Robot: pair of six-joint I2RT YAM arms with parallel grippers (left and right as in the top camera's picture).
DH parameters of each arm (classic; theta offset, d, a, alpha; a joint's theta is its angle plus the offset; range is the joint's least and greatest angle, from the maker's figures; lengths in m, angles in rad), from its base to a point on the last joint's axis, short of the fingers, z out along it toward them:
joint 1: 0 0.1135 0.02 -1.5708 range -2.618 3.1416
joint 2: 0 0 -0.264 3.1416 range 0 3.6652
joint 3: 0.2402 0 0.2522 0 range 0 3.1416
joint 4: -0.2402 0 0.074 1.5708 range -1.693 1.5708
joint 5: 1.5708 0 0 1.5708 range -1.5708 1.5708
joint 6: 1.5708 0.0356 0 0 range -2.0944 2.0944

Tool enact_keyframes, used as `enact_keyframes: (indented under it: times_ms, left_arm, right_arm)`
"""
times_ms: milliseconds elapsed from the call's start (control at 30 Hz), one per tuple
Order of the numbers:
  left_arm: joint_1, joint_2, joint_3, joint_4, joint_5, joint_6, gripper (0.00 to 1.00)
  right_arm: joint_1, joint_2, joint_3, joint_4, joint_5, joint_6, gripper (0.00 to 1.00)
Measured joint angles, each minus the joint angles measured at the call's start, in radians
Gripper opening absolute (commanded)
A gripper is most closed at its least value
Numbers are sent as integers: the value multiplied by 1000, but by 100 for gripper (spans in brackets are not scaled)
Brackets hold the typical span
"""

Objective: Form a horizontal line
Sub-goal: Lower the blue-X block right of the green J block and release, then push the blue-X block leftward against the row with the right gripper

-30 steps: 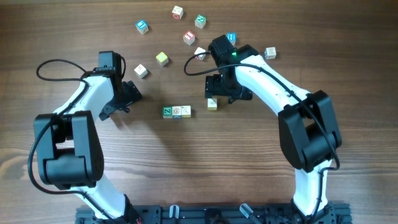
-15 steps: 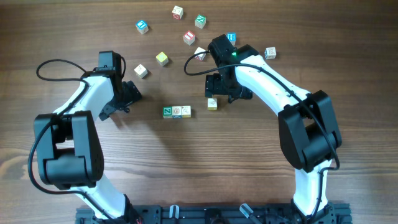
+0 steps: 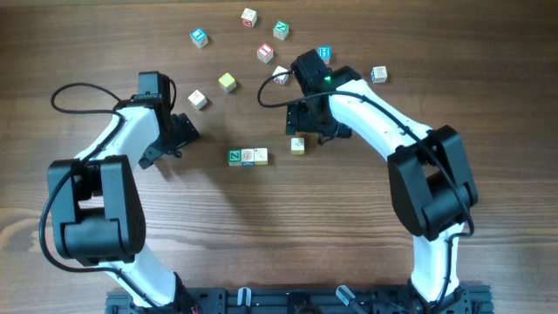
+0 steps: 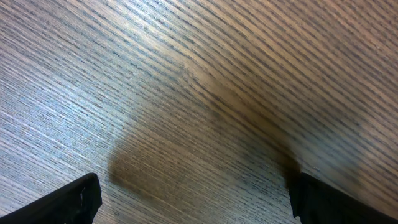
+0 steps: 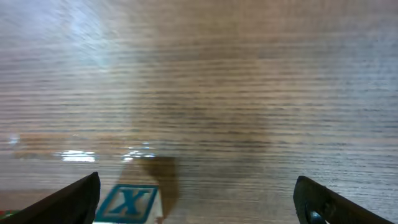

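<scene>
The horizontal line (image 3: 248,156) is a short row of touching cubes at the table's middle, with a green-faced cube (image 3: 235,157) at its left end. A loose cream cube (image 3: 298,146) lies a small gap to the row's right. My right gripper (image 3: 301,131) hovers open just behind it. In the right wrist view a cube with a blue X (image 5: 127,205) sits low between the open fingers, near the left finger (image 5: 74,200); that gripper (image 5: 199,205) holds nothing. My left gripper (image 3: 179,141) (image 4: 199,202) is open over bare wood, left of the row.
Several loose letter cubes lie scattered at the back: blue (image 3: 200,37), white (image 3: 249,16), green (image 3: 281,30), red (image 3: 265,52), blue (image 3: 324,54), yellow-green (image 3: 227,82), cream (image 3: 198,99) and one at the right (image 3: 378,74). A black cable (image 3: 272,87) loops beside the right wrist.
My right gripper has drawn back very slightly from the loose cream cube. The left arm and all cubes have stayed put.
</scene>
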Motion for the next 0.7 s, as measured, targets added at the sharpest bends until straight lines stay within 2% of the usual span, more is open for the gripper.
enact_keyframes:
  times_ms: [67,167,400,467,500,700]
  left_arm:
    - [0,0,0,0,0,0,100]
    - [0,0,0,0,0,0,100]
    - [0,0,0,0,0,0,100]
    - [0,0,0,0,0,0,100]
    - [0,0,0,0,0,0,100]
    - [0,0,0,0,0,0,100]
  right_arm:
    - [0,7,-9,12,0,0,100]
    - [0,7,-10,10,-1,0,91]
    - [0,8,-10,63,-4,0,89]
    - [0,8,-10,79,-5,-2,66]
    - [0,8,-10,79,-5,3,59]
    - [0,8,-10,6,-84,7,58]
